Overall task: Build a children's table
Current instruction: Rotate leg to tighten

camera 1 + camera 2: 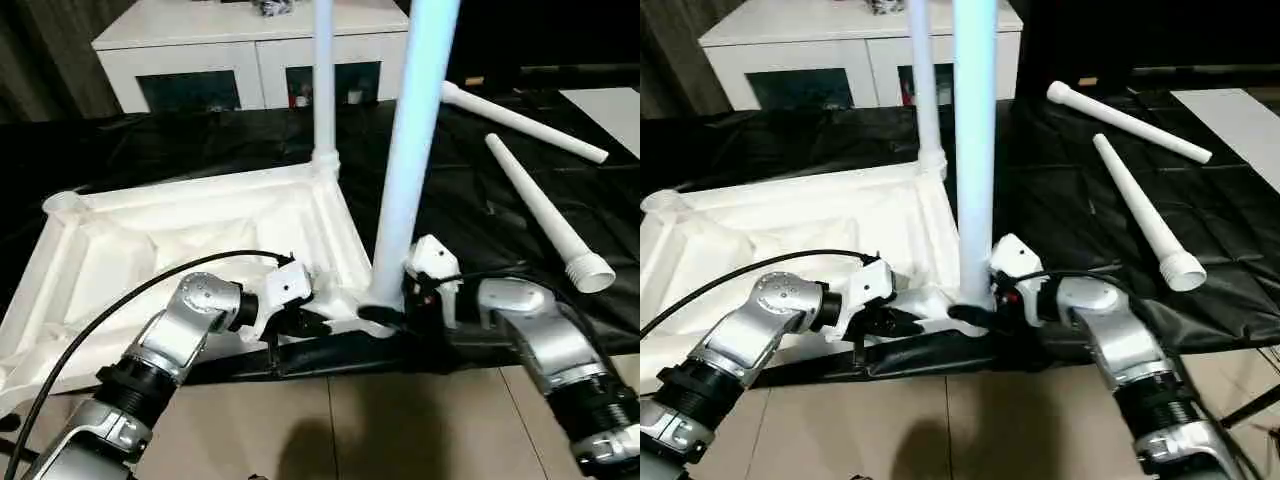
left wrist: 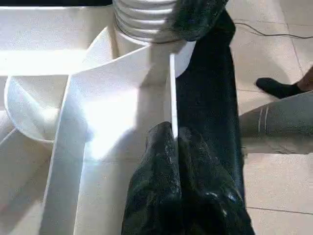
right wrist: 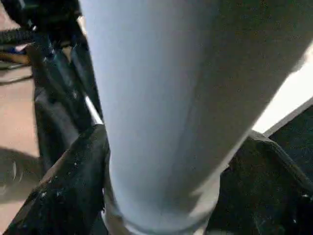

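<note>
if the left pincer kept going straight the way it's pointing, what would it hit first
Probably the ribbed base of the upright white plastic tube leg, seated in the white tabletop's corner socket; the left pincer is shut on the tabletop's thin edge.

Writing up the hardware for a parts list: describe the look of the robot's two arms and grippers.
Both forearms are silver metal with black ribbed collars near the elbow. Each wrist carries a white boxy housing. The left gripper and right gripper each have two glossy black fingers. A thin black cable loops from the left arm's wrist housing back along the arm.
</note>
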